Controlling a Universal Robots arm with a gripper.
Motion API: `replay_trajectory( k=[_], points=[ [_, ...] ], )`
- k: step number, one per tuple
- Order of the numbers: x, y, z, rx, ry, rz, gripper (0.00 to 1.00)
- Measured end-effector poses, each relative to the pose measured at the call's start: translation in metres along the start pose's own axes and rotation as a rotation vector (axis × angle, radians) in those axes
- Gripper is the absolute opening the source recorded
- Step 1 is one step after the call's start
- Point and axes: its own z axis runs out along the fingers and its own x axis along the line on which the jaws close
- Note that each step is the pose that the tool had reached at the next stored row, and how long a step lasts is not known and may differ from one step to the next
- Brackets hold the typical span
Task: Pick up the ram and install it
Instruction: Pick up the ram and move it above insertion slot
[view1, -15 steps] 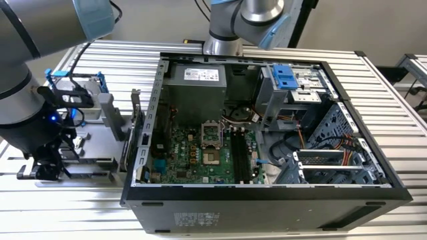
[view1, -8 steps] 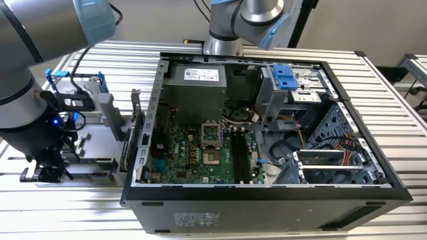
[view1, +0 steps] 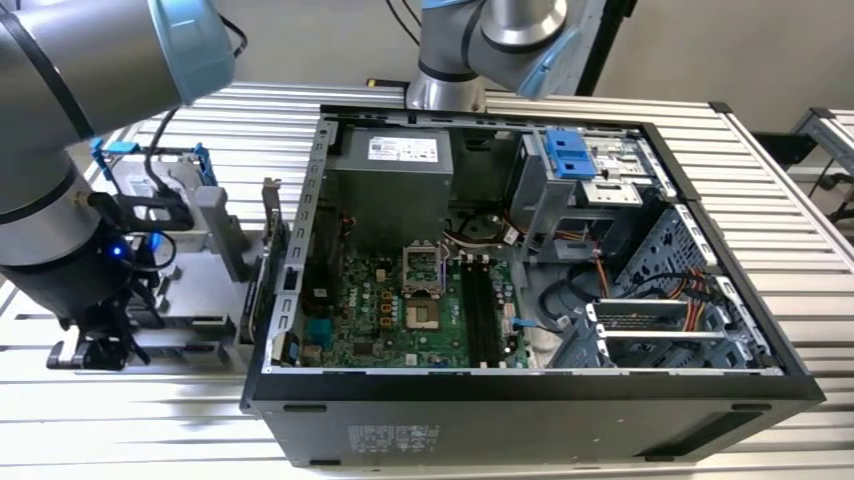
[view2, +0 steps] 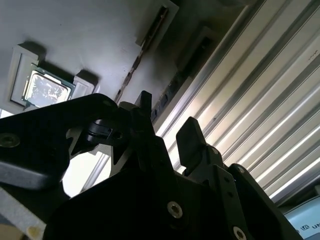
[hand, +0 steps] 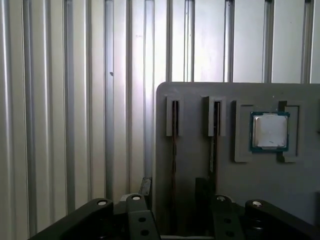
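Now pincer (hand: 173, 187) low over gray tray (hand: 280, 195), fingers (hand: 145, 186) wide apart, holding nothing. Thin ram (hand: 173, 145) stands on edge in tray slot, in line with gap between fingers. Square silver chip (hand: 270, 131) sits in own pocket nearby. Tray lies on ribbed metal bench (hand: 75, 100). Farther off, in exterior view, open computer box (view1: 534, 395) with green board (view1: 400, 300) inside.

The exterior view overlooks the computer case (view1: 534, 250), grey holder (view1: 200, 228) at nine o'clock. Both close wrist views look past the gripper (hand: 173, 180) (view2: 167, 110) onto it.
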Motion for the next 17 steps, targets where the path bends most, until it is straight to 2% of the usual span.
replay_trajectory(
  k=[17],
  points=[
    [-0.0031,0.0002,0.0183,0.0,0.0001,0.012,1.0]
  ],
)
